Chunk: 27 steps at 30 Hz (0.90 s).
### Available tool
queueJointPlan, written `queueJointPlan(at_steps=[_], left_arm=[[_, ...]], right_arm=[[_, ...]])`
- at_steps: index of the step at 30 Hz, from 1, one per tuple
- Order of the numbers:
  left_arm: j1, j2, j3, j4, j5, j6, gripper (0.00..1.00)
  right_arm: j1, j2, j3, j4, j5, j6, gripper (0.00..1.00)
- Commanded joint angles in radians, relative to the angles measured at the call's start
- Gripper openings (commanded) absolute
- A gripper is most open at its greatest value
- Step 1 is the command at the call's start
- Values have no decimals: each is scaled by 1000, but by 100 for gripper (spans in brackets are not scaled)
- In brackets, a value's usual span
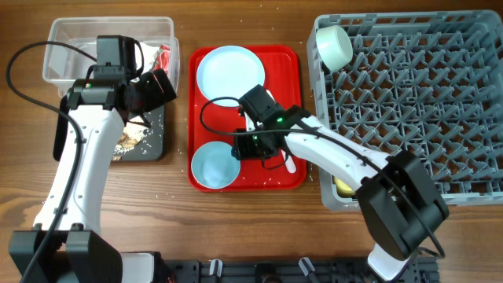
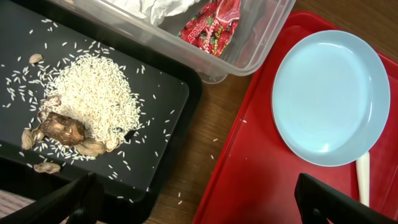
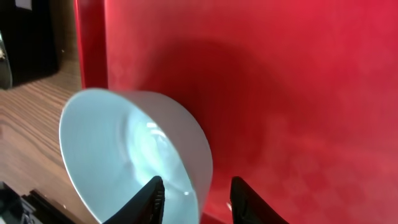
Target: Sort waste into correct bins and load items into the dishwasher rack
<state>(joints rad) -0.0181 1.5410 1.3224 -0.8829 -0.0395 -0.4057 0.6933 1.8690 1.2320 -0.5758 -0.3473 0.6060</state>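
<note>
My right gripper (image 1: 250, 148) (image 3: 198, 199) is closing on the rim of the light blue bowl (image 1: 211, 167) (image 3: 124, 143) on the red serving tray: one finger is inside, one outside. The light blue plate (image 1: 229, 72) (image 2: 329, 96) lies at the tray's far end. My left gripper (image 1: 161, 86) (image 2: 205, 205) is open and empty, above the gap between the black tray (image 1: 149, 145) (image 2: 155, 93) and the red tray. Rice and brown scraps (image 2: 93, 93) lie in the black tray. The white napkin (image 2: 155, 7) and red wrapper (image 2: 211, 28) lie in the clear tub (image 1: 71, 39).
The red serving tray (image 1: 283, 86) sits mid-table, with a white plastic utensil (image 1: 290, 163) (image 2: 362, 177) on it. The grey dishwasher rack (image 1: 409, 102) fills the right side, holding a pale green bowl (image 1: 334, 45) and a yellow cup (image 1: 343, 187). Loose rice grains dot the wood.
</note>
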Motion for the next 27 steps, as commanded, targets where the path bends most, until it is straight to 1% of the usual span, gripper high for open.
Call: queueJointPlan(at_steps=[1, 2, 4, 5, 6, 7, 12, 14, 16, 18, 21, 22, 24, 26, 27], left_arm=[[5, 6, 15, 3, 1, -3, 100], [5, 6, 15, 3, 1, -3, 100], [5, 6, 15, 3, 1, -3, 100], [5, 6, 15, 3, 1, -3, 100], [5, 6, 15, 3, 1, -3, 100], [5, 6, 15, 3, 1, -3, 100], [5, 6, 15, 3, 1, -3, 100], [5, 6, 15, 3, 1, -3, 100], [5, 6, 15, 3, 1, -3, 100], [5, 6, 15, 3, 1, -3, 100], [5, 6, 15, 3, 1, -3, 100], [5, 6, 15, 3, 1, -3, 100], [5, 6, 15, 3, 1, -3, 100], [5, 6, 15, 3, 1, -3, 100], [5, 6, 15, 3, 1, -3, 100]], right_arm=[[7, 58, 0, 7, -29, 23, 33], [6, 60, 0, 6, -29, 24, 29], [6, 60, 0, 6, -28, 24, 27], [6, 60, 0, 7, -27, 25, 21], [6, 60, 0, 7, -28, 26, 9], [6, 60, 0, 6, -28, 26, 4], [-24, 48, 10, 13, -50, 23, 4], [-63, -2, 12, 11, -42, -14, 4], [-117, -90, 12, -1, -5, -30, 4], [-186, -225, 13, -29, 129, -30, 4], [-264, -451, 13, -95, 517, -30, 4], [-283, -546, 13, -126, 745, -30, 4], [-288, -682, 12, -188, 1119, -33, 4], [-288, -731, 12, -260, 1317, -92, 4], [-288, -707, 11, -271, 1381, -128, 4]])
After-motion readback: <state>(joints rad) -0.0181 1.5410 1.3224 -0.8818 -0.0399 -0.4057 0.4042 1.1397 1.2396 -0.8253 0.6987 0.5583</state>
